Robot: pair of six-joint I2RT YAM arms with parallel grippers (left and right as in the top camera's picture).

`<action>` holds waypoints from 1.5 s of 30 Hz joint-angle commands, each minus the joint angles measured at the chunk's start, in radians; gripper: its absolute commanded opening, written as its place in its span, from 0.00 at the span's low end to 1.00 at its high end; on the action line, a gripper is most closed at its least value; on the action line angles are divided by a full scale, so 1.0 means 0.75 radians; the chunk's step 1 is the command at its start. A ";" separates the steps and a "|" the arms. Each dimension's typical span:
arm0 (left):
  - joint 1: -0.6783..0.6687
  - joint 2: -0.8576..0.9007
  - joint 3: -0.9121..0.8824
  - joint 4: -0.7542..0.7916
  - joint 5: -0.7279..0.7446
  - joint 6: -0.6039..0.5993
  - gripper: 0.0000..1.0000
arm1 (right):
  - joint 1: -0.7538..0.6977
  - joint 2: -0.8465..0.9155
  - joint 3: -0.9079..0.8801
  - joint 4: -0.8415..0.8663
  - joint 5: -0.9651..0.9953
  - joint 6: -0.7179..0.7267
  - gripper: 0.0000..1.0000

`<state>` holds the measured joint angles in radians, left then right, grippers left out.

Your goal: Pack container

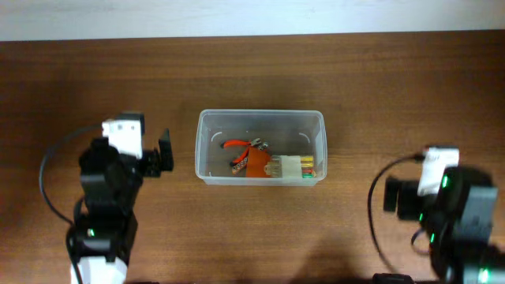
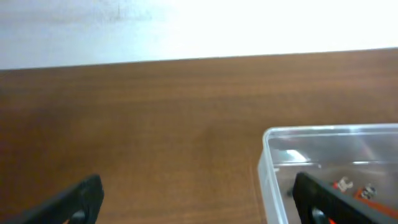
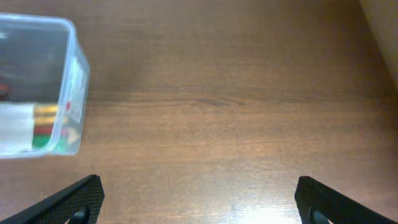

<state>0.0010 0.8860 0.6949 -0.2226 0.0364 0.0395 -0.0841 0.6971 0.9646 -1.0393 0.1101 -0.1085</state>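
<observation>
1. Task item. I see the container at the centre of the wooden table, upright, its long sides running left to right. It has no lid on. Through the open top I see an orange-handled hand tool in the middle of the floor. A clear pack of coloured markers lies against the near wall, toward the right end. The tool and the pack look to be touching, though I cannot tell for certain.

2. Left arm. The left gripper is released, jaws spread wide, with nothing between them. It sits to the left of the container, close to its left wall but apart from it. In the left wrist view the right-hand finger overlaps the container's inside, by its left wall. The rim shows bright above that finger.

3. Right arm. The right gripper is also released and spread wide, with bare table between its fingers. It stands well to the right of the container. The right wrist view shows only the container's right end at the upper left, with the marker ends visible through the wall.

4. Surroundings. A pale band runs along the table's far edge.
</observation>
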 commanded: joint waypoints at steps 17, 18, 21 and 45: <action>-0.079 -0.212 -0.191 0.002 -0.130 -0.063 0.99 | 0.054 -0.347 -0.200 0.025 -0.042 -0.019 0.99; -0.079 -0.212 -0.191 -0.003 -0.129 -0.063 0.99 | 0.054 -0.347 -0.200 0.025 -0.042 -0.019 0.99; -0.079 -0.210 -0.191 -0.009 -0.130 -0.063 0.99 | 0.054 -0.347 -0.200 0.025 -0.042 -0.019 0.99; -0.079 -0.205 -0.191 -0.446 -0.129 -0.063 0.99 | 0.071 -0.768 -0.200 -0.026 -0.099 0.018 0.99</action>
<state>-0.0544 0.7349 0.5564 -0.5453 -0.0544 0.0021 -0.0422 0.2146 0.8150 -1.0466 0.0799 -0.1143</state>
